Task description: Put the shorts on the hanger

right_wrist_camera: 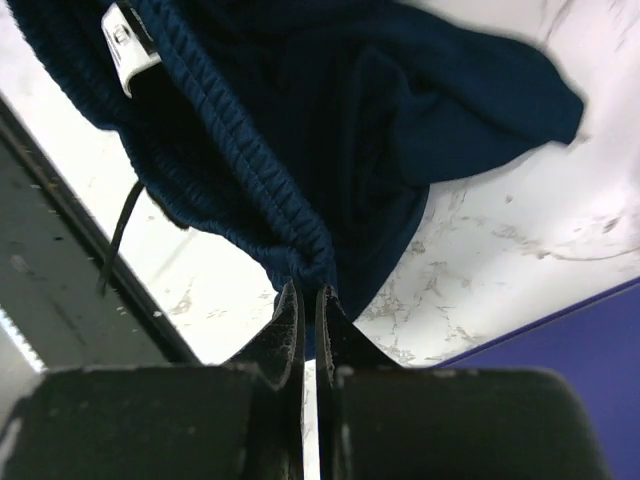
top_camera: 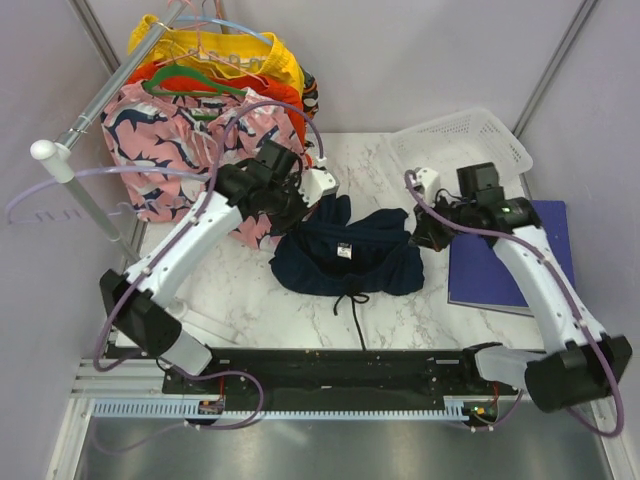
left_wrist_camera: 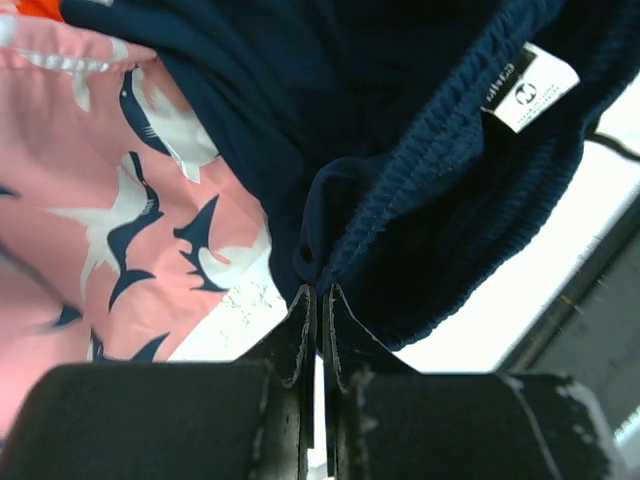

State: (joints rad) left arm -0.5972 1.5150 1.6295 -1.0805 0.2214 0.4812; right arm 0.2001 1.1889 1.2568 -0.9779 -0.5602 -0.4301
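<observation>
The left gripper (left_wrist_camera: 318,300) and right gripper (right_wrist_camera: 306,295) are clenching jaws on opposite waistband (left_wrist_camera: 430,170) ends of the shorts (top_camera: 345,255), held up above the worktop (top_camera: 250,290) between them, and such shallow pinches are risking slippage under tension.

Both end effectors (left_wrist_camera: 318,292) (right_wrist_camera: 308,290) closed (arms outstretched)

Your dark navy fabric shorts (top_camera: 345,255) are held up by the waistband mid-table over the marble top (top_camera: 250,290); the elastic waistband gapes open, a white label showing inside, the drawstring trailing toward the near edge; the left gripper (left_wrist_camera: 318,292) and right gripper (right_wrist_camera: 308,290) each pinch a waistband end; your thin pale hanger (top_camera: 90,172) hangs far left, well apart.
</observation>
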